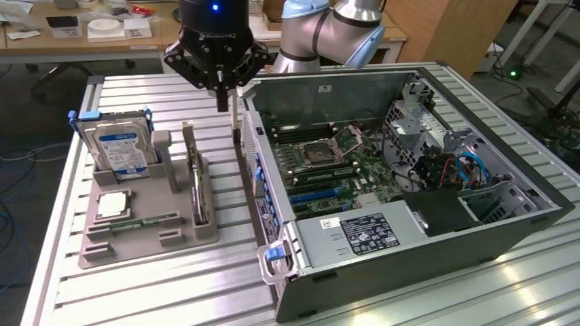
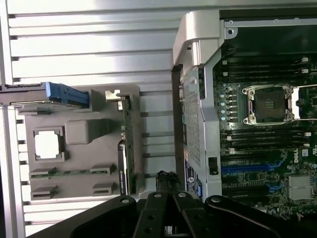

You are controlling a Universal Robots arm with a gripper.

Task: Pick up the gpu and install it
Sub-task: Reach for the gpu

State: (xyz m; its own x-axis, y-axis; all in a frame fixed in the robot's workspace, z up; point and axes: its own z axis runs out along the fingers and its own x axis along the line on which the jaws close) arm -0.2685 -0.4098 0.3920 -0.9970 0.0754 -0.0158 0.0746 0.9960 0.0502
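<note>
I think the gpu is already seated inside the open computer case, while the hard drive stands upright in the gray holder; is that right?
Not quite. The gpu is not in the computer case; it stands on edge in the gray holder, next to the upright hard drive. The exterior view shows this.
</note>
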